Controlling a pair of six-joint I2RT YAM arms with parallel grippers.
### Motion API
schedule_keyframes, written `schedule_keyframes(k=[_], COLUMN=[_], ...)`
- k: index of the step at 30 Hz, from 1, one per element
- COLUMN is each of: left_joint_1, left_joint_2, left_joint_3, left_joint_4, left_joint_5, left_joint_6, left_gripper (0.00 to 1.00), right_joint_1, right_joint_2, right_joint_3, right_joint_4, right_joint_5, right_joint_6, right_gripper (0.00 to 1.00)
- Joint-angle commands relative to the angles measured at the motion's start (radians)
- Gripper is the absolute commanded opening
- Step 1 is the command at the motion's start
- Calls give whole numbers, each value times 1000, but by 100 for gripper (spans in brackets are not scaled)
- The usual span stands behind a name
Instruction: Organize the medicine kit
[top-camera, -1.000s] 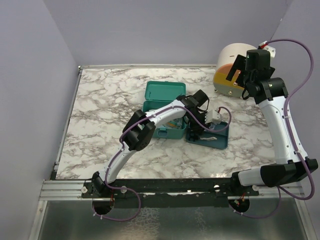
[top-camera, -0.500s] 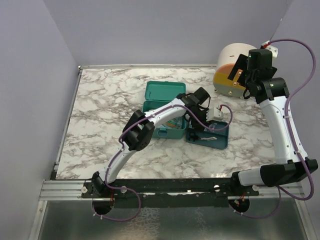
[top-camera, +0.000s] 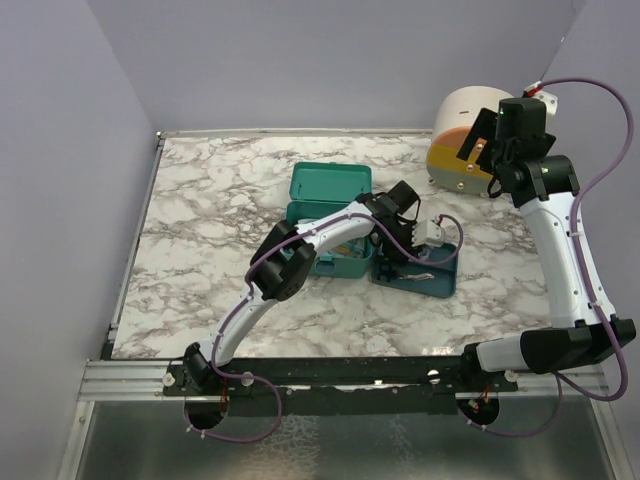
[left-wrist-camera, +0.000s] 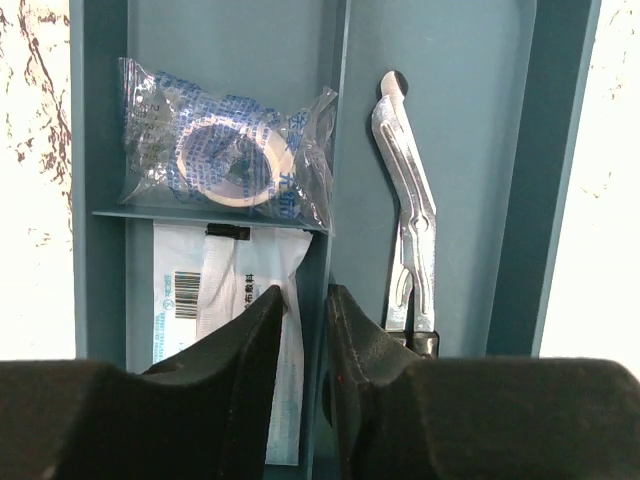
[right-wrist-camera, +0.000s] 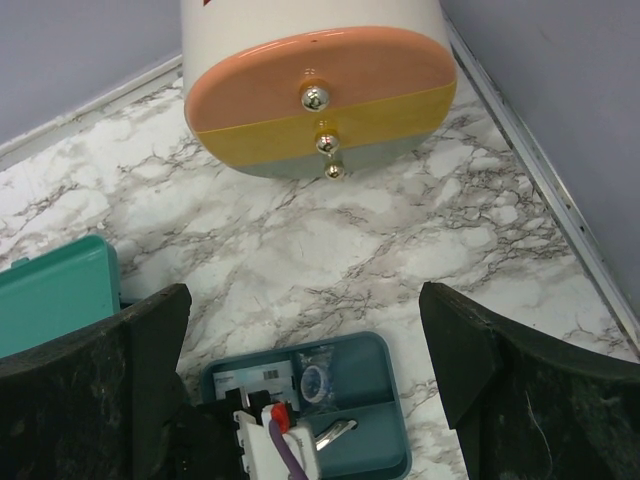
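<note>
The teal medicine kit (top-camera: 328, 185) stands open at mid-table, lid raised; its corner shows in the right wrist view (right-wrist-camera: 55, 290). To its right lies the flat teal tray (top-camera: 440, 282). My left gripper (top-camera: 393, 262) reaches down into the tray (left-wrist-camera: 450, 120). Its jaws (left-wrist-camera: 303, 292) are nearly closed astride the tray's inner divider wall, pinching it. The tray holds a bagged tape roll (left-wrist-camera: 230, 160), a white packet (left-wrist-camera: 215, 300) and metal scissors (left-wrist-camera: 410, 240). My right gripper (top-camera: 478, 150) hangs high at the back right, wide open and empty (right-wrist-camera: 303, 300).
The round cream, orange and yellow drawer unit (top-camera: 462, 125) sits at the back right corner, drawers shut (right-wrist-camera: 315, 85). A metal rail edges the table on the right (right-wrist-camera: 560, 200). The kit's base holds items partly hidden by my left arm.
My left wrist shifted slightly over the tray and back. The tray and the right arm have barely moved.
</note>
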Motion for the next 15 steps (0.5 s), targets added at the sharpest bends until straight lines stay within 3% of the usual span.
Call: schedule_keyframes(k=[1, 3, 5, 15], left_joint_1=[-4, -4, -5, 0], left_joint_2=[27, 27, 24, -31], left_joint_3=[-25, -38, -46, 58], left_joint_4=[15, 16, 14, -35], left_joint_5=[-18, -11, -5, -14], left_joint_6=[-2, -3, -7, -26], left_gripper=[27, 21, 0, 0], right_joint_1=[-10, -13, -18, -40], right_joint_2=[-27, -30, -33, -39], right_joint_3=[32, 32, 28, 30], right_joint_4=[-16, -18, -18, 2], right_joint_5=[1, 1, 4, 21], right_joint_6=[-19, -21, -21, -11], right_gripper=[100, 100, 100, 100])
